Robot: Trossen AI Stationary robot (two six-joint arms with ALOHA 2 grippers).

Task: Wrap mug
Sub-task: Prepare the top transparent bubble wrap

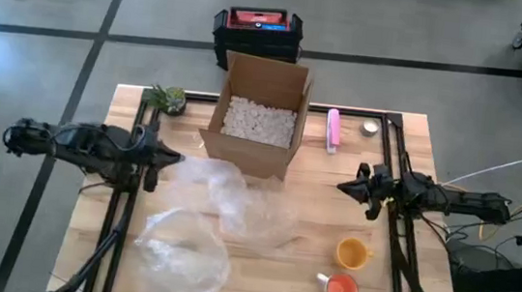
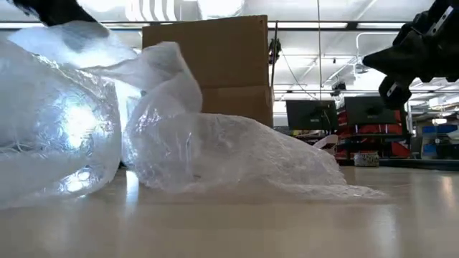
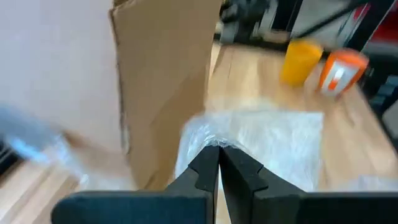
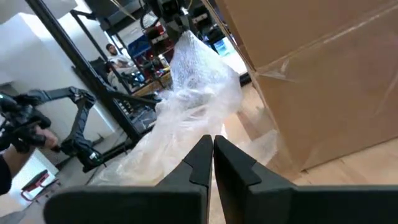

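Early stage: bubble wrap (image 1: 236, 202) loose on tabletop (image 1: 382, 285), orange mug (image 1: 352, 253) bare. Left tool (image 1: 177, 159) pinched shut, apparently on the wrap's edge; right tool (image 1: 342, 186) shut, empty. Next: spread the sheet, fetch mug.

Bare table (image 1: 332, 212) between bubble wrap (image 1: 245, 203), box (image 1: 256, 114) and mugs (image 1: 352, 253).

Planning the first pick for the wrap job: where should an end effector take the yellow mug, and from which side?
Probably by the rim wall, coming straight down. The yellow mug stands upright with its mouth open to the overhead camera, so one finger can go inside and one outside. Its handle isn't clearly visible. The right end effector is the closer one. Keep clear of the orange mug standing just beside it.
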